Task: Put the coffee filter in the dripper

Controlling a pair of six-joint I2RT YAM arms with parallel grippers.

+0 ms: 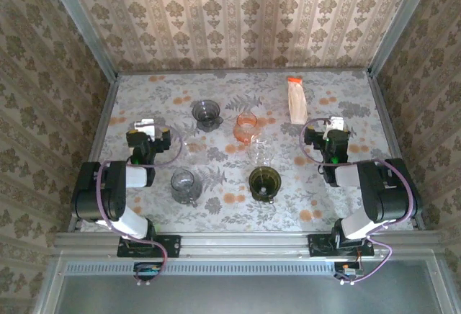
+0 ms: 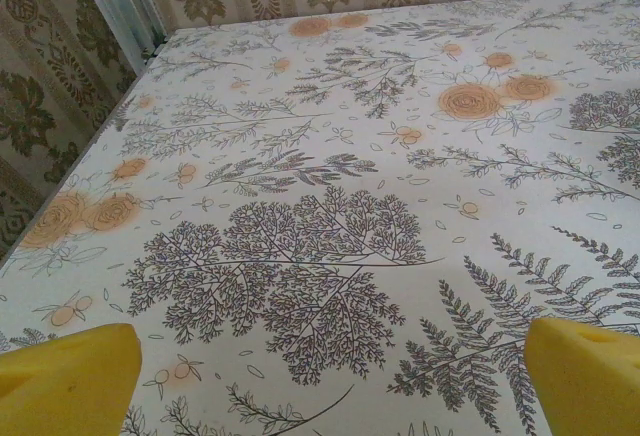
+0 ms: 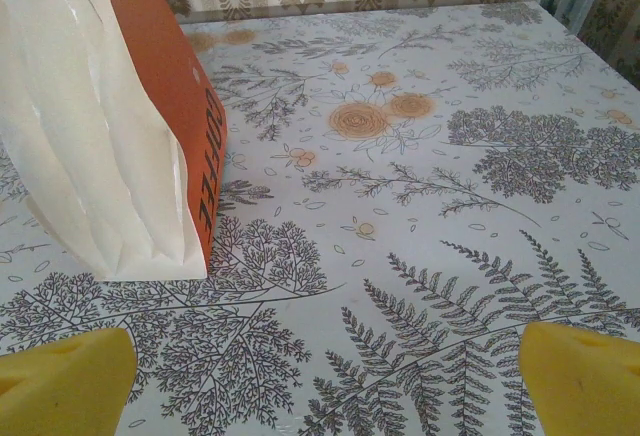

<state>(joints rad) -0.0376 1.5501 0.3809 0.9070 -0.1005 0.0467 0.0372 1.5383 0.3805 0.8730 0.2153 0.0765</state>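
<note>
A pack of white coffee filters (image 1: 296,100) in an orange sleeve stands at the back right of the table. In the right wrist view the white filters (image 3: 90,156) rise at the left, just ahead of my right gripper (image 3: 325,386), which is open and empty, with yellow pads (image 3: 585,376). Several drippers and cups stand mid-table: a dark grey dripper (image 1: 207,114), an orange one (image 1: 246,127), a clear one (image 1: 261,154) and a dark olive one (image 1: 265,183). My left gripper (image 2: 330,381) is open over bare cloth at the left (image 1: 148,124). My right gripper (image 1: 333,124) sits right of the pack.
A clear glass cup (image 1: 186,186) stands near the left arm. The table (image 1: 346,199) has a floral cloth, and patterned walls close it in at the back and both sides. A metal rail (image 1: 245,242) runs along the near edge.
</note>
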